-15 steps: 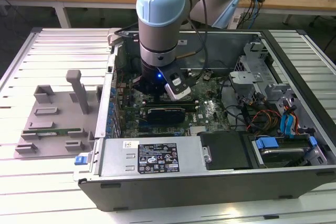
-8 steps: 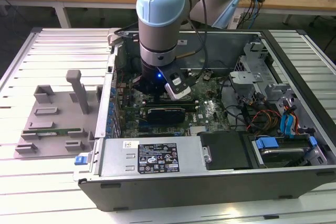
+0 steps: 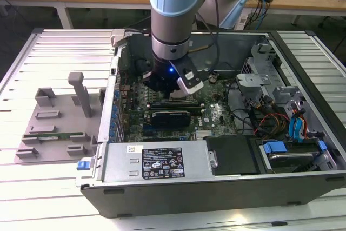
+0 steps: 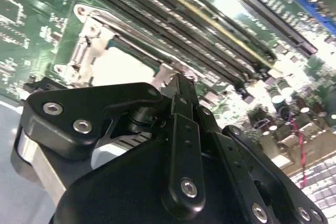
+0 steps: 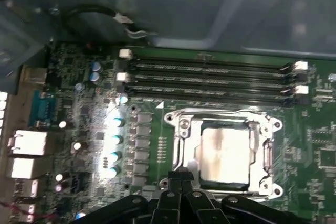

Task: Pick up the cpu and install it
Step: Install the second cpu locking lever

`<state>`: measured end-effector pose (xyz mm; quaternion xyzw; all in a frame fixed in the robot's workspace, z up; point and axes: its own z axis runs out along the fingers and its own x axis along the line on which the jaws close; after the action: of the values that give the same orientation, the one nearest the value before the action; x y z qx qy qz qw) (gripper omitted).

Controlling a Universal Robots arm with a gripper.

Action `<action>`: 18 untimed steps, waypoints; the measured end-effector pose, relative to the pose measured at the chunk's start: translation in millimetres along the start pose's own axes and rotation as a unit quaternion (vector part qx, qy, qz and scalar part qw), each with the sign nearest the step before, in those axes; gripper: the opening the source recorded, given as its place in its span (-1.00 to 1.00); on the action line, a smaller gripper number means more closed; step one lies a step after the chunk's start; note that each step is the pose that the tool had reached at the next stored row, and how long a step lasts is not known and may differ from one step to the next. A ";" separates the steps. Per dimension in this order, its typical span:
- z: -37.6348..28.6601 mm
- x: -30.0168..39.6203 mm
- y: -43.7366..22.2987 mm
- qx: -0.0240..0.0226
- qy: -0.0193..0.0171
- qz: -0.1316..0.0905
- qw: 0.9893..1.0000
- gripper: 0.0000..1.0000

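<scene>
Inside an open computer case on a slatted table, the gripper hangs just above the socket with fingers pressed together, the cpu apparently already seated inside, so releasing seems done.

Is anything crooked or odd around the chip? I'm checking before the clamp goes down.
Nothing stands out. The silvery chip lies flat and square inside its metal socket frame, edges parallel to the frame, in the first wrist view. The hand sits at the frame's edge. The memory slots beside it look straight.
</scene>
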<state>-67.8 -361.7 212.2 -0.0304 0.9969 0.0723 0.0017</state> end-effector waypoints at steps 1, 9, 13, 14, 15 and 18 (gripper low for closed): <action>-0.2 -2.1 1.5 0.001 0.000 0.000 1.000 -0.79; -5.4 -16.7 9.9 0.011 0.002 0.000 1.000 -0.79; -8.7 -19.1 11.4 0.015 0.002 0.000 1.000 -0.79; -9.2 -19.6 11.6 0.015 0.002 0.000 1.000 -0.79; -9.6 -20.1 11.8 0.015 0.002 0.000 1.000 -0.79; -12.2 -23.0 12.6 0.017 0.003 0.000 1.000 -0.79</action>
<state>-45.6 -349.7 226.3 -0.0303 0.9980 0.0552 -0.0006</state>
